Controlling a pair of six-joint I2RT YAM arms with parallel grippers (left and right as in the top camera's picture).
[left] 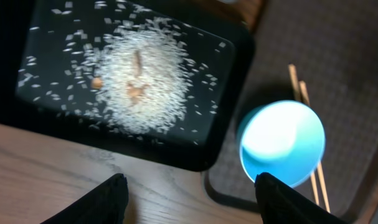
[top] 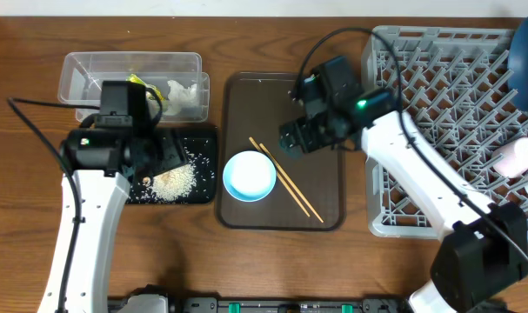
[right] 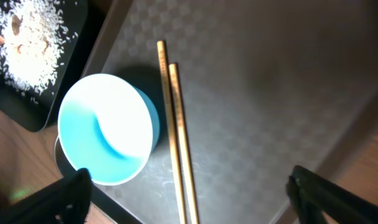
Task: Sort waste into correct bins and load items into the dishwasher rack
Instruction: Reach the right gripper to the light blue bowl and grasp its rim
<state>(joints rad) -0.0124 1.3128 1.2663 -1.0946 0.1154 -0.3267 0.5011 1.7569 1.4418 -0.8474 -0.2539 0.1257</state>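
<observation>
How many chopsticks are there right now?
2. Both chopsticks lie side by side on the brown tray, just right of the blue bowl; none seem hidden.

Two chopsticks [top: 286, 180], two cups [top: 516, 156], one each of bowl [top: 249, 176], plate [top: 526, 43], rack [top: 446, 78], tub [top: 76, 78], brown tray [top: 272, 96], black tray [top: 204, 143]

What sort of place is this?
Probably a lab mock-up of a dish-clearing station: a grey dishwasher rack, a brown serving tray with a light blue bowl, and a black tray of rice, all on one wooden table.
</observation>
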